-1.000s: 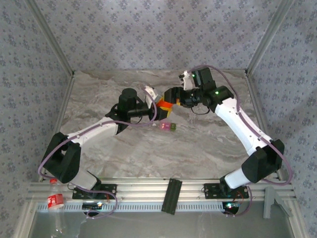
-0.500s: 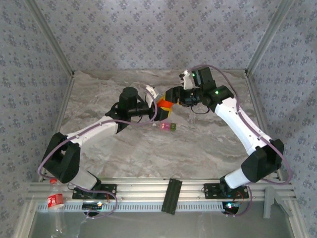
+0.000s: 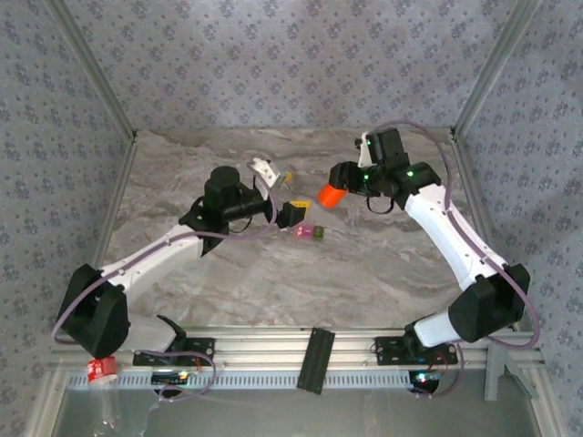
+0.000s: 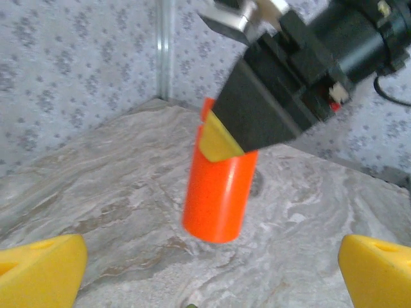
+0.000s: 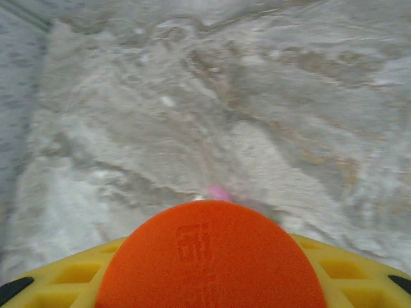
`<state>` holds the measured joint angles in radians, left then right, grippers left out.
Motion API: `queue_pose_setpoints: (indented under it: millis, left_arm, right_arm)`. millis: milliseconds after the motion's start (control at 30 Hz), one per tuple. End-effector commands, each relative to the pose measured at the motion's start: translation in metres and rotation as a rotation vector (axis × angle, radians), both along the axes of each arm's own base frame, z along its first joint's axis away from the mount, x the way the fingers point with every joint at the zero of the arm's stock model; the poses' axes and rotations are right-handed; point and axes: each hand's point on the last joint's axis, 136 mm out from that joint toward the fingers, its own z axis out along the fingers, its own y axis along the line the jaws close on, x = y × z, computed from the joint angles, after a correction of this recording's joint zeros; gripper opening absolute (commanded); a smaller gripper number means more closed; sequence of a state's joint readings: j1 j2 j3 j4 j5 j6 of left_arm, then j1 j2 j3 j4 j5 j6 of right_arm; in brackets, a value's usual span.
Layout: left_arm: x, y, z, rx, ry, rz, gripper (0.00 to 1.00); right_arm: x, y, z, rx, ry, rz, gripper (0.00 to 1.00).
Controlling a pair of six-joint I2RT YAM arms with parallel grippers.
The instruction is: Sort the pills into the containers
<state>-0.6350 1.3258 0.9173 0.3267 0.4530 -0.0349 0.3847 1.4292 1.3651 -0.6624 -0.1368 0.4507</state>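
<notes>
Your right gripper (image 3: 344, 187) clamps the orange bottle (image 3: 330, 195), whose long axis tilts down-left toward the containers (image 3: 310, 234). They sit mid-frame on the tabletop (image 3: 364, 264), just below the bottle's free end. Your left gripper (image 3: 288, 197) gapes wide and empty beside them.

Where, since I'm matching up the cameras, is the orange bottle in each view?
Top external: orange bottle right of centre, held by the right end effector.
Left wrist: bottle at centre, slightly tilted, gripped at its top.
Right wrist: bottle at bottom centre, close up.
Shared landmark: the marbled table.
</notes>
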Motion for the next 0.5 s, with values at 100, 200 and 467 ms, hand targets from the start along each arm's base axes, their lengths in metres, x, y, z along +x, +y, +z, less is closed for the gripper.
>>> queue_pose_setpoints:
  millis: [100,200,467]
  left_arm:
    - [0.028,0.035,0.004,0.036,0.004,0.273,1.0]
    - [0.03,0.043,0.006,0.028,-0.008,0.322,1.0]
    - [0.038,0.059,0.007,0.027,-0.005,0.424,1.0]
  right_arm:
    - [0.01,-0.047,-0.032,-0.272,-0.066,-0.123,0.41]
    - [0.014,-0.053,-0.05,-0.302,-0.056,-0.144,0.41]
    - [0.013,-0.065,-0.103,-0.361,-0.001,-0.198,0.41]
